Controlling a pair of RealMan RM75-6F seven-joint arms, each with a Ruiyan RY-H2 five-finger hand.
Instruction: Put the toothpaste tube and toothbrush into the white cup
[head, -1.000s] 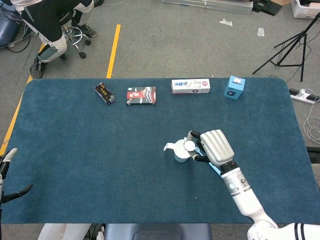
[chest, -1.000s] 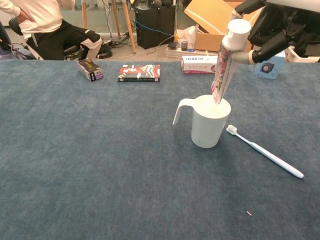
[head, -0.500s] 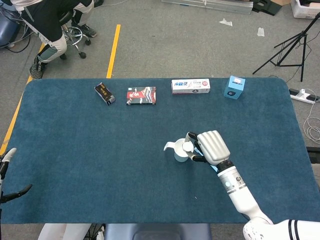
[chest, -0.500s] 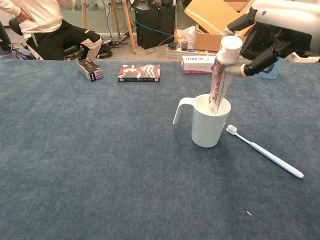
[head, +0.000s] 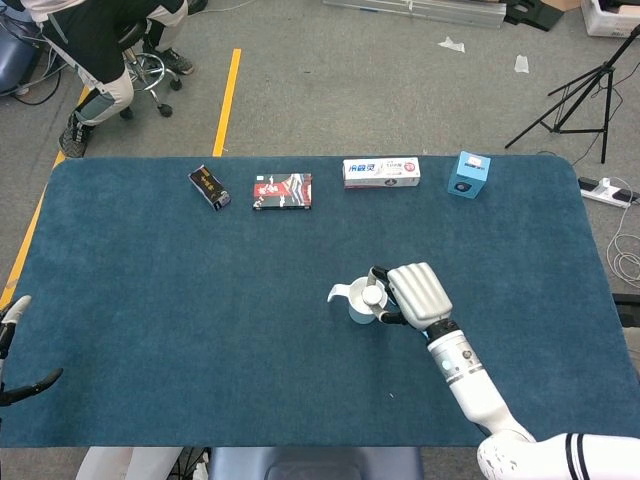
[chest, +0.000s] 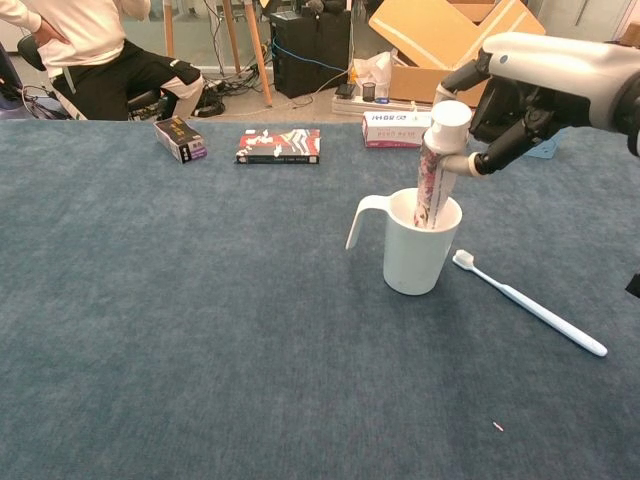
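The white cup (chest: 414, 248) with its handle to the left stands mid-table, also seen from above as the cup (head: 353, 303). The toothpaste tube (chest: 437, 165) stands nearly upright with its lower end inside the cup and its white cap up. My right hand (chest: 525, 90) (head: 415, 296) pinches the tube just under the cap. The white toothbrush (chest: 530, 304) lies flat on the mat right of the cup, bristle end near the cup's base. Of my left hand (head: 15, 350), only a white-tipped finger and a dark finger show at the table's left edge; nothing is visible in them.
Along the far edge lie a small dark box (head: 209, 187), a red and black packet (head: 282, 192), a toothpaste carton (head: 381, 172) and a blue box (head: 468, 174). A seated person (chest: 90, 50) is beyond the far left corner.
My right hand has come down and slightly left with the tube, so the tube stands more upright and deeper in the cup. The toothbrush and left hand have not moved.
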